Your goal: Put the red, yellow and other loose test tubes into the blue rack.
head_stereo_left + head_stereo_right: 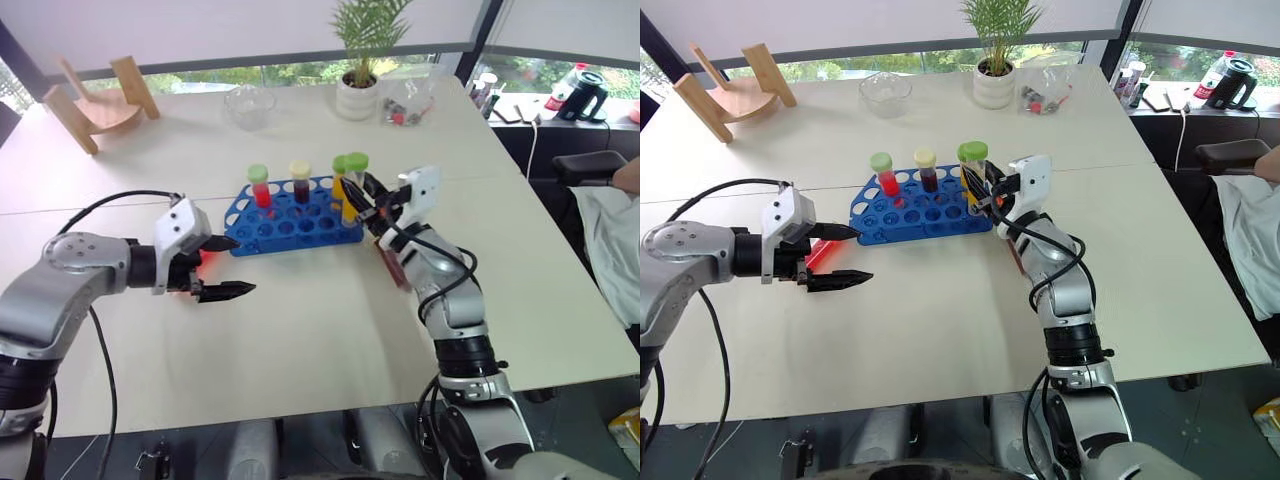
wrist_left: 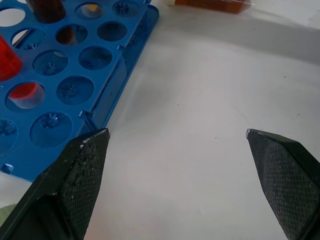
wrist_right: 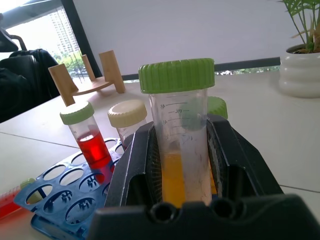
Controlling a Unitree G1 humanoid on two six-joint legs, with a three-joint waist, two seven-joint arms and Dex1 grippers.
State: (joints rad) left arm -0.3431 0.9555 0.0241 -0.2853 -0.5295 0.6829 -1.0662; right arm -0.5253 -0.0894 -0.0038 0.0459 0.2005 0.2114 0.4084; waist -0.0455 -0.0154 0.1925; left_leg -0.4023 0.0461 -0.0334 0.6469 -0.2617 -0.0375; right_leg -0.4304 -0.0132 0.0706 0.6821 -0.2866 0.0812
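I have a white table (image 1: pixel 300 340) in front of me with the blue rack (image 1: pixel 292 215) lying near its middle. Three capped tubes already stand in the rack: a red-filled tube with a green cap (image 1: pixel 260 187), a dark-filled tube with a cream cap (image 1: pixel 300 181) and a yellow-filled tube with a green cap.

My right gripper (image 1: pixel 362 203) sits at the rack's right end, its fingers clamped on another yellow-filled tube with a green cap (image 3: pixel 181 130), held upright above the holes there. Another tube, brownish (image 1: pixel 392 266), lies flat on the table just under my right forearm.

My left gripper (image 1: pixel 222 266) hovers over the table just beside the rack's left front corner, its fingers (image 2: pixel 82 175) spread wide and holding nothing. A red tube (image 1: pixel 820 252) lies on the table just under it.
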